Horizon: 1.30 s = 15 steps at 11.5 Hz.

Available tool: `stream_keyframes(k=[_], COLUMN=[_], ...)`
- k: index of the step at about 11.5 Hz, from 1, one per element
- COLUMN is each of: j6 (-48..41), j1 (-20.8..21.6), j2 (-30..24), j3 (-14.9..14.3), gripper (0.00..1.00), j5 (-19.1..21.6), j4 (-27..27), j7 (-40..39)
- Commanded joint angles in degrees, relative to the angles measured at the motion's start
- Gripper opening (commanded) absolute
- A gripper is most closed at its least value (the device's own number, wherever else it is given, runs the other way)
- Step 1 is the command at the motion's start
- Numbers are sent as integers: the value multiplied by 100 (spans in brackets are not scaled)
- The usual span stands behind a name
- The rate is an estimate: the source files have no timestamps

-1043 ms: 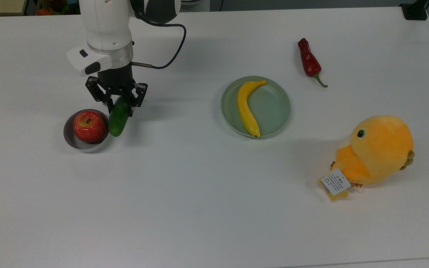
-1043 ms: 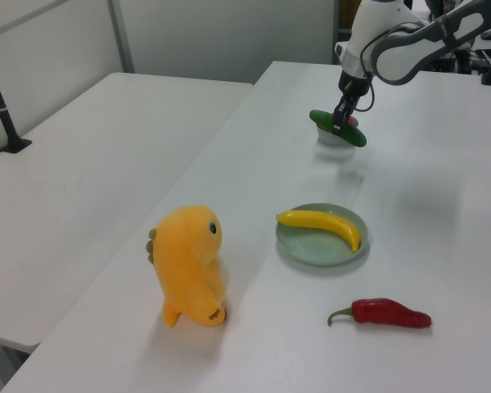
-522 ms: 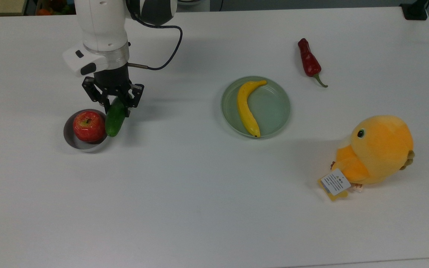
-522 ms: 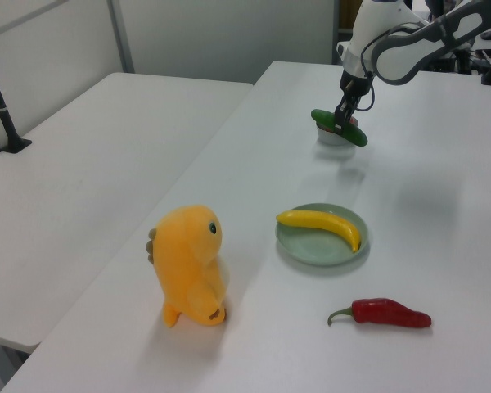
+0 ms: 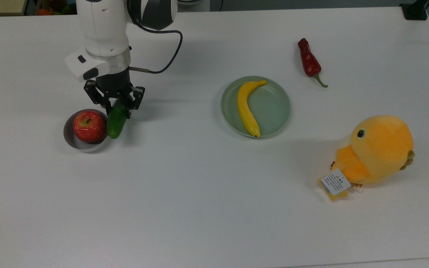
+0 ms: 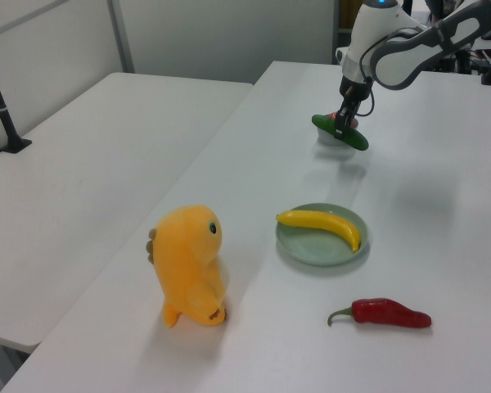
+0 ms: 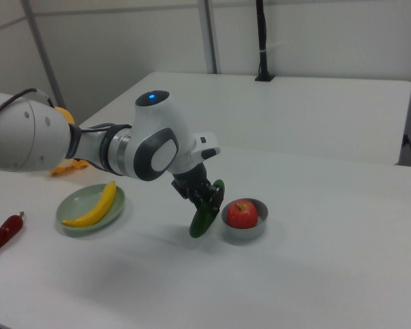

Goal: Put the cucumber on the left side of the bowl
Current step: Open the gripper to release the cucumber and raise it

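Cucumber [image 5: 117,120] clamped btwn gripper [image 5: 115,104] fingers, hanging tilted just beside bowl [image 5: 73,140] w/ apple [image 5: 89,126].

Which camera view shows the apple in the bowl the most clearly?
The top view: the apple is seen whole from above, inside the bowl. The right view also shows it, smaller. In the left view the cucumber and gripper cover most of it.

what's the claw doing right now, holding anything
Claw: closed on the smooth dark green cucumber, held beside the small grey bowl with the red apple.
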Motion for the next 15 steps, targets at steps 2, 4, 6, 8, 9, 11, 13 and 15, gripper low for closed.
stream_keyframes(k=[2, 4, 6, 8, 9, 11, 13, 15], j6=[123, 115, 36, -619, -946, -1613, -2395, -3177], j1=[-11, -3, 15, 59, 68, 207, 374, 480], j2=[41, 32, -46, -362, -581, -1038, -1460, -1541], j3=[14, 14, 14, 14, 23, 23, 32, 32], gripper=[87, 100, 100, 100, 100, 100, 100, 100], j5=[-79, -70, -27, -9, 0, 9, 61, 402], j4=[17, 26, 26, 61, 70, 70, 175, 656], j7=[-6, 3, 73, 117, 118, 109, 126, 100])
